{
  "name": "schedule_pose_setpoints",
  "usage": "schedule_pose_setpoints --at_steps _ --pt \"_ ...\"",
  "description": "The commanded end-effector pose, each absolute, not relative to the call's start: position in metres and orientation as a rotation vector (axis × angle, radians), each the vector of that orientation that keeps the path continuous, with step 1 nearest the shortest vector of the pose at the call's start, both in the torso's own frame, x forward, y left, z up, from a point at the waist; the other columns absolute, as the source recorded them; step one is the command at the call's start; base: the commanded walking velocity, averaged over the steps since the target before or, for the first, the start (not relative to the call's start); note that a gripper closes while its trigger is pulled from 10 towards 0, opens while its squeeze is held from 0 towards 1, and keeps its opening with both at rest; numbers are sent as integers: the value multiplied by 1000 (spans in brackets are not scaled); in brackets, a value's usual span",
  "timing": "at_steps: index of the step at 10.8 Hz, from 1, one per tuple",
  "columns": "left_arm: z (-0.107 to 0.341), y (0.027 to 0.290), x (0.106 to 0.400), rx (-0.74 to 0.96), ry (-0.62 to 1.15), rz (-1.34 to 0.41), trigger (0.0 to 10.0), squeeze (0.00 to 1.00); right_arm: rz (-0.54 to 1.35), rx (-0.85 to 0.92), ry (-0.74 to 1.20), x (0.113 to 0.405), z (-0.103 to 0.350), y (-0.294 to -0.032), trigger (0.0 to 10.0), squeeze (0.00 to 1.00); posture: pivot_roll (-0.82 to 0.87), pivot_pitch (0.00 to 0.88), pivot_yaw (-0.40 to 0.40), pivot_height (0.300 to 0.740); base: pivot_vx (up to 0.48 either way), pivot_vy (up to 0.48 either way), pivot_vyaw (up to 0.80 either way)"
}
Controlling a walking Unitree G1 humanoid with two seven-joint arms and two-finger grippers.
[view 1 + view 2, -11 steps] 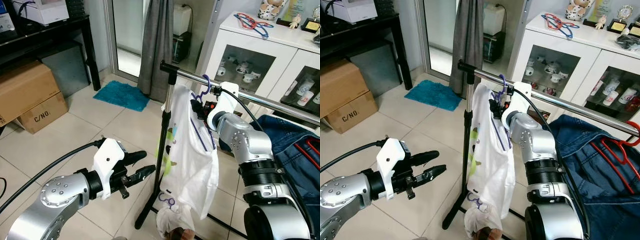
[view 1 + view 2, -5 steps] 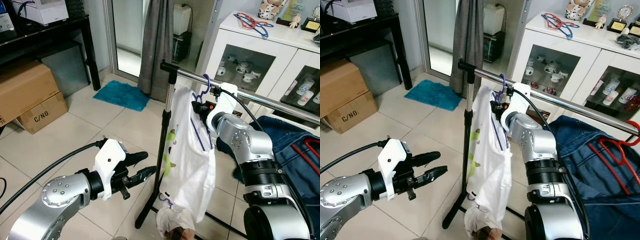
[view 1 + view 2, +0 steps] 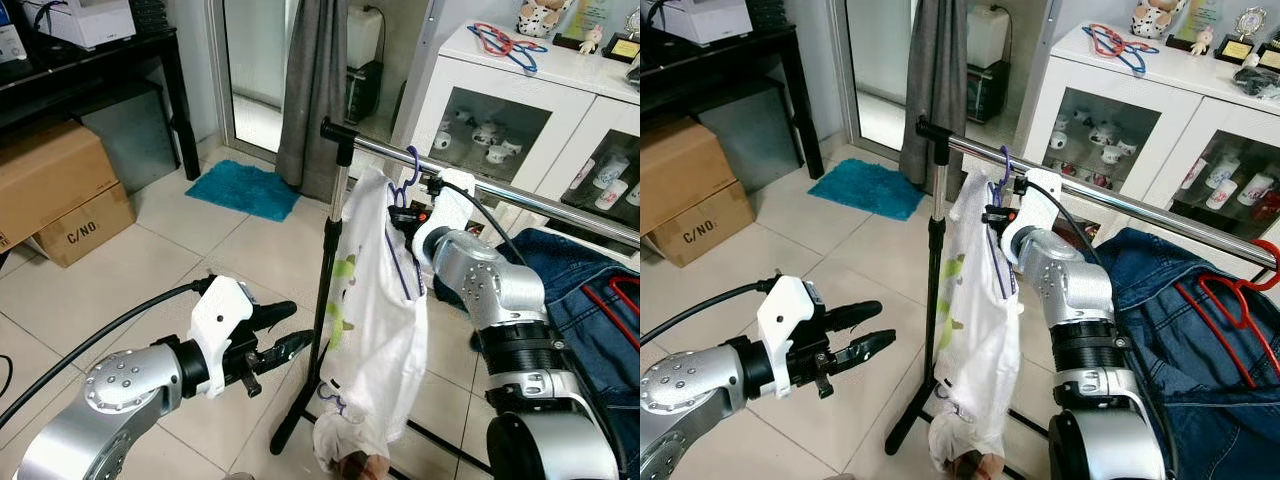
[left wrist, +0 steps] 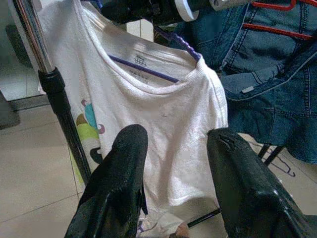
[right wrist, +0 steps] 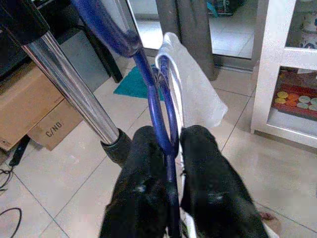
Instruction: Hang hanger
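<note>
A purple hanger (image 3: 408, 165) carries a white T-shirt (image 3: 375, 300) with a coloured print. Its hook sits at the silver rail (image 3: 375, 148) of a clothes rack, close to the upright pole (image 3: 325, 290); whether it rests on the rail is unclear. My right gripper (image 3: 398, 214) is shut on the hanger's neck just below the rail, and the right wrist view shows the hanger (image 5: 163, 114) pinched between the black fingers (image 5: 143, 163). My left gripper (image 3: 298, 325) hangs open at knee height, left of the pole, facing the T-shirt (image 4: 163, 119) with nothing in it.
A denim jacket (image 3: 590, 300) on a red hanger hangs further right on the rail. Behind stands a white glass-door cabinet (image 3: 500, 90) with spare hangers (image 3: 505, 42) on top. A grey curtain (image 3: 315, 90), blue mat (image 3: 245, 190), cardboard box (image 3: 55, 190) and black table (image 3: 100, 60) lie left.
The T-shirt has swung a little toward the rack's pole, and the right gripper has shifted slightly with the hanger. The left arm has barely moved.
</note>
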State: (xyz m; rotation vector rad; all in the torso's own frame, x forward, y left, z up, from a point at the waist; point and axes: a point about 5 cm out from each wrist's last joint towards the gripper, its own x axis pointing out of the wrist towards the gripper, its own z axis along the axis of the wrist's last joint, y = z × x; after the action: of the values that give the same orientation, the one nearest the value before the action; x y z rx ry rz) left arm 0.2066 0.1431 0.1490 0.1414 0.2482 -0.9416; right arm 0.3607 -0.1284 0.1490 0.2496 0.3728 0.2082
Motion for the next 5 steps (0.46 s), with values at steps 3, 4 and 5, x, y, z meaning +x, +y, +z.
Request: schedule_pose_setpoints --at_steps 3,4,5 --pt "152 140 208 157 232 -941 10000 0 208 274 327 360 154 -131 0 0 138 0 -61 740 0 0 0" --pt "152 140 210 159 228 -917 10000 0 229 288 289 359 159 -130 0 0 137 0 -62 740 0 0 0" --pt "150 142 217 173 231 -839 10000 0 254 284 259 356 164 -129 0 0 131 0 -62 740 0 0 0"
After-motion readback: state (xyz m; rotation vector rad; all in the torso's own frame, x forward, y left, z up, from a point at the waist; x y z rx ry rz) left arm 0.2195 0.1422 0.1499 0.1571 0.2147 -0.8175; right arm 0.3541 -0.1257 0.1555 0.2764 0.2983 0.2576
